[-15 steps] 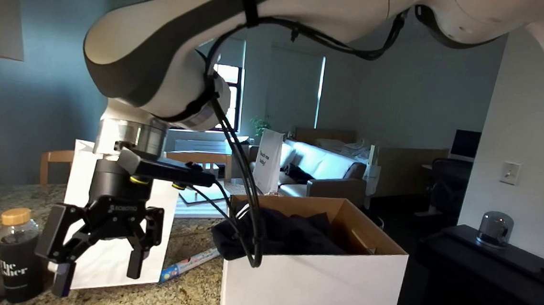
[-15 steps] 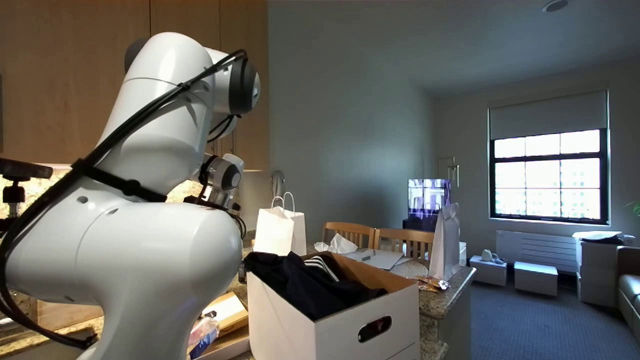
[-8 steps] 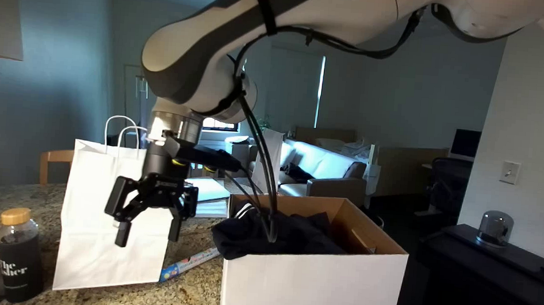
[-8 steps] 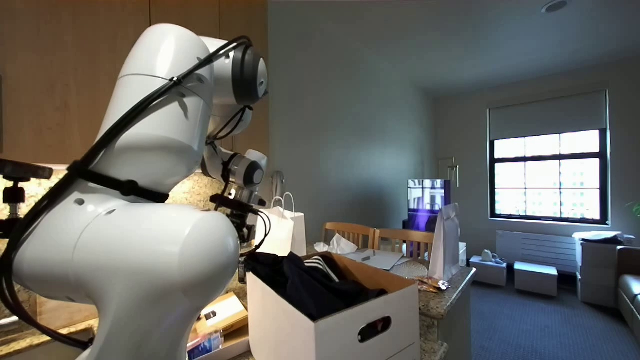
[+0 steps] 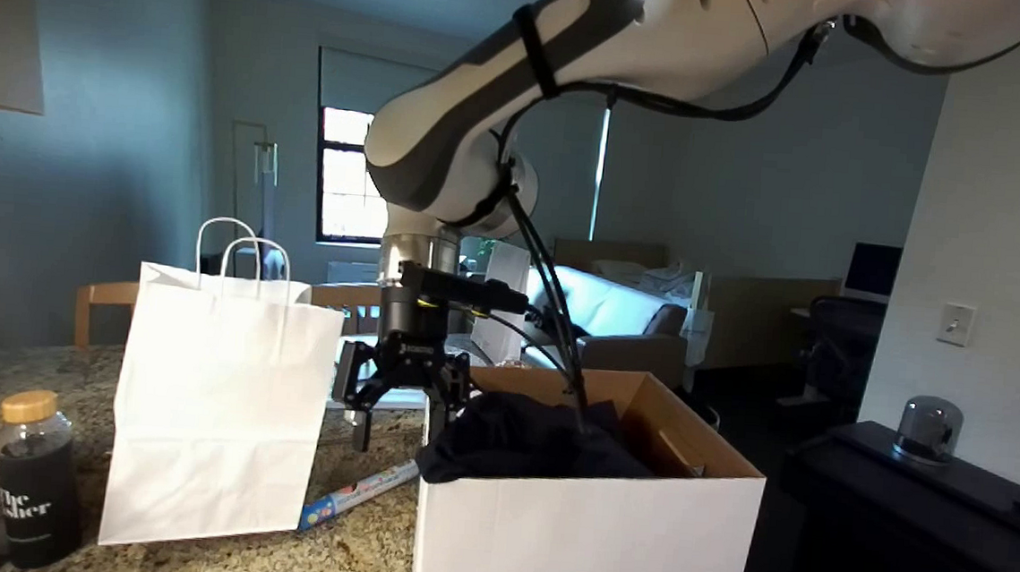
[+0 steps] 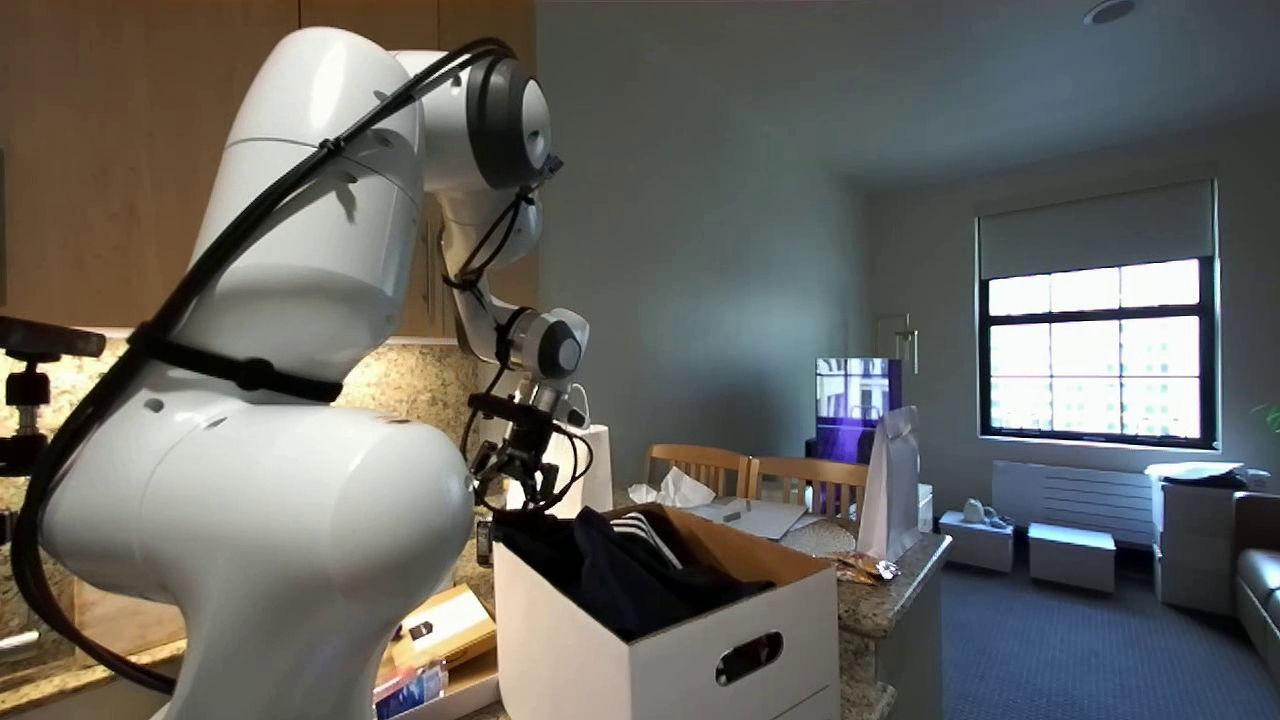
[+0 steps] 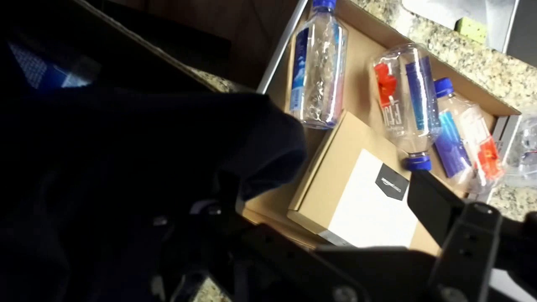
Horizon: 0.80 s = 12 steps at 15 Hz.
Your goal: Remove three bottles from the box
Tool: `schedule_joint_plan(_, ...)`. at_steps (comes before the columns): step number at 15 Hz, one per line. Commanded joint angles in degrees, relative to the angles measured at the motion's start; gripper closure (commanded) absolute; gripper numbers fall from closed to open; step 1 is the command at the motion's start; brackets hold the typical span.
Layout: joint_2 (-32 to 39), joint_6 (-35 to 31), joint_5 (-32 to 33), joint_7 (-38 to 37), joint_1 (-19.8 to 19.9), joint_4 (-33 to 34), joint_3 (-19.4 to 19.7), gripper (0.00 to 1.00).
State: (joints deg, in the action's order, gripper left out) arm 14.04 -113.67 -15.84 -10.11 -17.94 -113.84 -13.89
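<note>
In the wrist view, three clear plastic bottles with blue caps lie in a shallow cardboard box (image 7: 377,30): one bottle (image 7: 319,71) along its edge, another bottle (image 7: 407,96) beside it, and a bottle (image 7: 470,138) farther right. A flat brown carton (image 7: 319,184) shares that box. My gripper (image 5: 401,426) stands open, pointing down beside the upper corner of a tall white box. Between its fingers nothing is held; one finger (image 7: 434,205) shows clearly, while the opposite one merges with dark cloth. Part of the shallow box (image 6: 470,690) appears in an exterior view, partly behind the arm.
The tall white box (image 5: 586,543) holds dark clothing (image 5: 535,440) that hangs over its rim close to my gripper. On the counter stand a white paper bag (image 5: 223,409) and a dark-sleeved flask (image 5: 34,477), with a blue tube (image 5: 361,495) lying nearby.
From in front of the paper bag, my gripper has moved to the white box's corner, staying open. The clothing's overhanging edge has shifted toward the box, its white stripes now mostly covered in an exterior view.
</note>
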Motion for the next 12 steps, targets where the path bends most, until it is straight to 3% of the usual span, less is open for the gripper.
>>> schedule_joint_plan(1, -3.7, 2.1, -0.3, -2.8, 1.3, -3.0, 0.6, 0.0)
schedule_joint_plan(5, -6.0, 7.3, -1.5, -4.1, 2.6, -4.6, 1.5, 0.0)
schedule_joint_plan(8, -4.5, 12.5, -5.2, -1.0, 4.9, -5.4, 2.8, 0.0)
schedule_joint_plan(10, -2.8, 14.1, -8.6, 2.1, 6.9, -6.1, 3.8, 0.0)
schedule_joint_plan(12, -2.3, 11.0, -11.4, 3.7, 8.9, -7.8, 5.5, 0.0)
